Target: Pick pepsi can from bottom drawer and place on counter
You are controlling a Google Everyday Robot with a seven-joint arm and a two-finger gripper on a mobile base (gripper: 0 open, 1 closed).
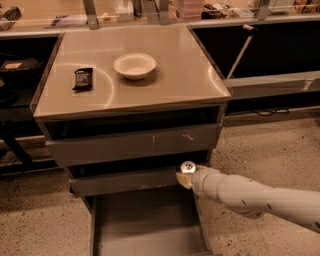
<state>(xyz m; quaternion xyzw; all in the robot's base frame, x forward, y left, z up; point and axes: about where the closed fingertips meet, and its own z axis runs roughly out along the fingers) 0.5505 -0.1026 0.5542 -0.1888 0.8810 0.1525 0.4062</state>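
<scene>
The pepsi can (187,168) shows its shiny silver lid at the tip of my white arm, in front of the right end of the middle drawer front. It hangs above the right side of the open bottom drawer (145,225), whose flat grey floor lies bare. My gripper (186,176) is shut on the can, with a tan finger under the lid. The can's blue body is mostly hidden by the gripper. The tan-grey counter (170,85) is above, well higher than the can.
A white bowl (134,65) and a flat black snack packet (83,79) sit on the counter. The grey drawer with a scratched front (135,143) is under the counter. A long cluttered shelf (150,12) runs behind. A speckled floor lies at the right.
</scene>
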